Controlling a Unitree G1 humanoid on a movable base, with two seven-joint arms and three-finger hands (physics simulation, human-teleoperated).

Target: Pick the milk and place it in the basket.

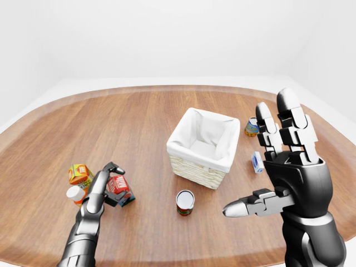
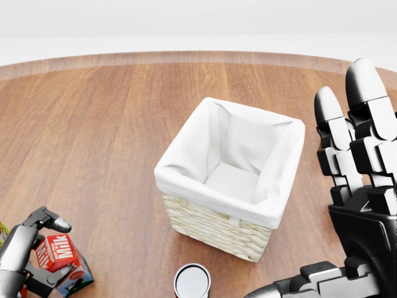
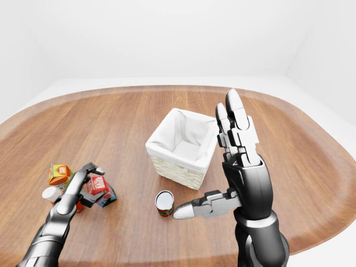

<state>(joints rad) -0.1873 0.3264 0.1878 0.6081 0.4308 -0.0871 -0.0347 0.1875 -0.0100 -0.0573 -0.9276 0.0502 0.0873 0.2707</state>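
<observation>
Right hand (image 1: 289,183) fingers spread, holding nothing (just waiting); left hand (image 2: 34,248) fingers pinching the red milk carton (image 2: 59,257). Next, I lift it to the white-lined woven basket (image 2: 211,226).

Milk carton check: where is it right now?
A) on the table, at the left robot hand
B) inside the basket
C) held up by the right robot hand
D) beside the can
A: the milk carton sits on the table with the left robot hand around it, well left of the empty basket.

Glossy black-and-silver segmented right robot hand (image 1: 289,167), rounded silver fingertips
</observation>
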